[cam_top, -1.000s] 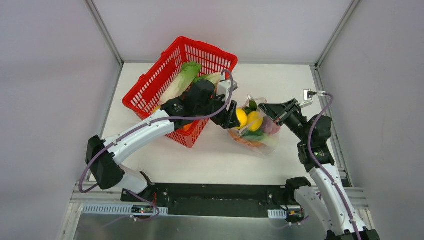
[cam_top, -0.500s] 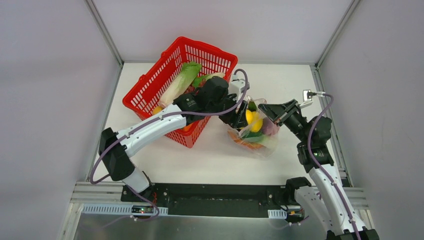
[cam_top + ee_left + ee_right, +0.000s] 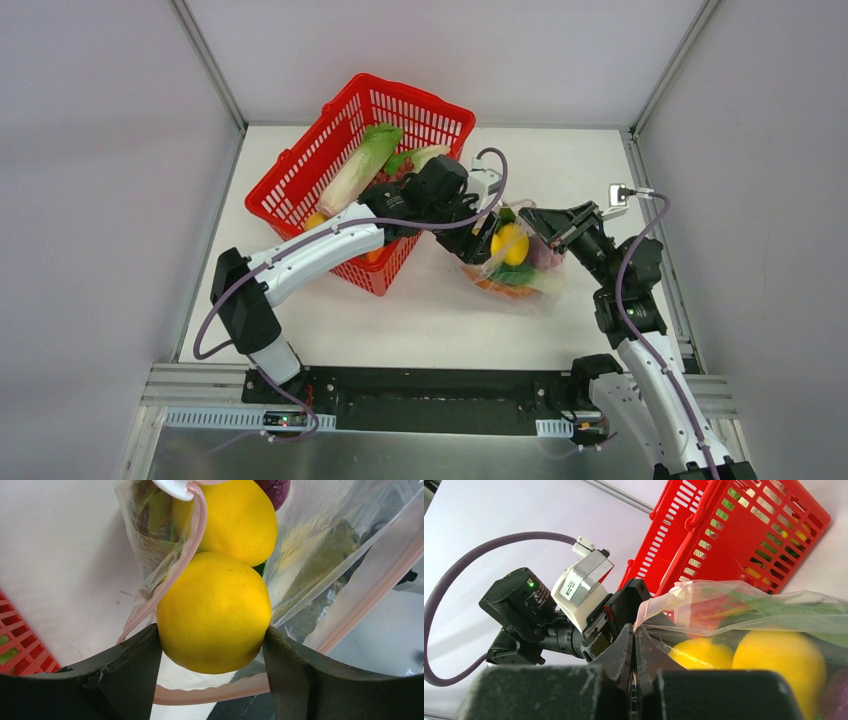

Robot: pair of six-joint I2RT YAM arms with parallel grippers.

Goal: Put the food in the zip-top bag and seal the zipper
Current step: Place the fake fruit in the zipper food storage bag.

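Left gripper (image 3: 211, 635): jaws spread wide, both fingers flat against the sides of a lemon (image 3: 215, 612), which it holds. The lemon sits in the open mouth of the bag (image 3: 320, 555). The pink zipper strip (image 3: 185, 565) loops round it, unsealed, one run under the fruit and one up its left side.

Second lemon (image 3: 240, 520) lies deeper in the bag, touching the first. A purple piece (image 3: 275, 490) is behind that; too little of it shows to name it.

Right gripper (image 3: 634, 645): fingers pinched fully together on the bag's rim, lifting that edge.

Top view:
- The bag lies on the table (image 3: 430, 310), right of centre.
- Left gripper enters at the bag's 10 o'clock.
- Right gripper holds at its 1 o'clock.
- Red basket (image 3: 300, 180) stands at the bag's 9 o'clock, just beside it, tilted.
- Bok choy (image 3: 360, 165) is inside the basket.
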